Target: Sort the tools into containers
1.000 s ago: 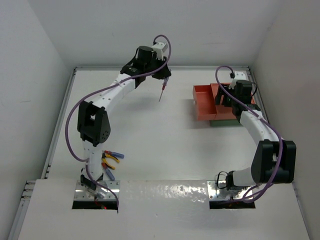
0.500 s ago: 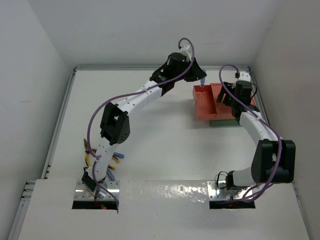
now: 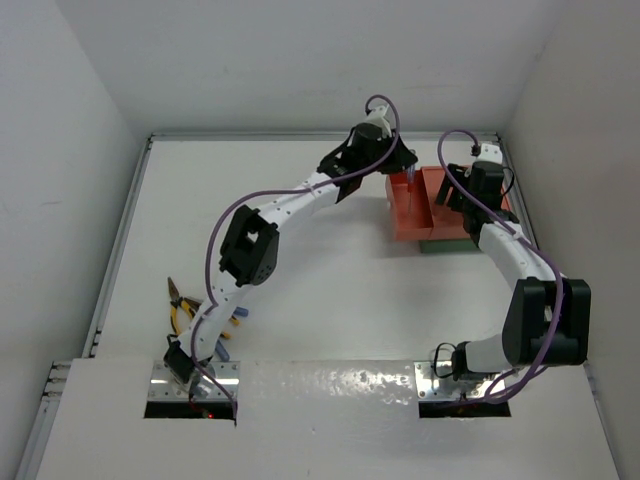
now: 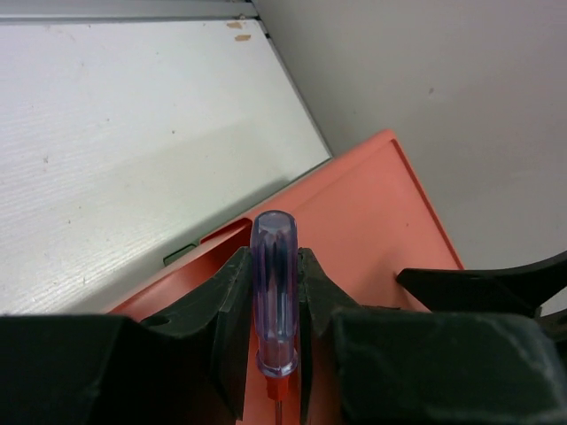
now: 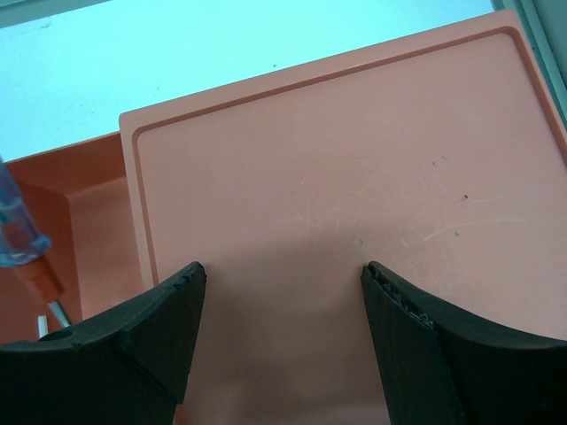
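The green tray is mostly hidden under the orange tray. The blue screwdriver, its tip cut off from view, is gripped in the left hand above the tray's left half. The right hand is held open over the right half.

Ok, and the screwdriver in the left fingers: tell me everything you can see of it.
The screwdriver has a translucent blue handle with a rounded end, plastic by its look, an orange-red collar and a thin metal shaft. The fingers of the left gripper clamp the handle from both sides. It points tip down over the left compartment of the orange tray. Whether the tip touches the tray floor cannot be told.
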`<state>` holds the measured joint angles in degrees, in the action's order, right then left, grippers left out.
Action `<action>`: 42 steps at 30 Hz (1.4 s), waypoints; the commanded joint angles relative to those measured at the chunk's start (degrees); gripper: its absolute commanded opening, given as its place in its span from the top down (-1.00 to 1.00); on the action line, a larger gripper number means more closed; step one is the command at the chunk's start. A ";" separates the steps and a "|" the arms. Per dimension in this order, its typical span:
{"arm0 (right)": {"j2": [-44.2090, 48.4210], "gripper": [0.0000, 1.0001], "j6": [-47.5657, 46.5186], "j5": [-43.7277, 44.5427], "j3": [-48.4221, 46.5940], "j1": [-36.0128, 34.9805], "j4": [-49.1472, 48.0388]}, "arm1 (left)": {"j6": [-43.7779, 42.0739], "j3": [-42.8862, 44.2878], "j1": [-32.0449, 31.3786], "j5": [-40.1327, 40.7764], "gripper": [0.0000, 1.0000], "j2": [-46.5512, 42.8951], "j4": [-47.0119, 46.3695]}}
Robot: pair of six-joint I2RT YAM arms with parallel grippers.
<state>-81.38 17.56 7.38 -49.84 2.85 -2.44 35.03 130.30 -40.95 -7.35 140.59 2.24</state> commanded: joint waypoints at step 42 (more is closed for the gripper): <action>-2.82 -0.43 -3.05 1.94 1.86 0.40 8.06 | -37.19 -0.02 -1.94 -0.13 0.18 -18.71 5.99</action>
<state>-81.80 14.98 8.56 -49.60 2.85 -3.01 10.63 129.51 -42.83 -7.90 137.01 4.54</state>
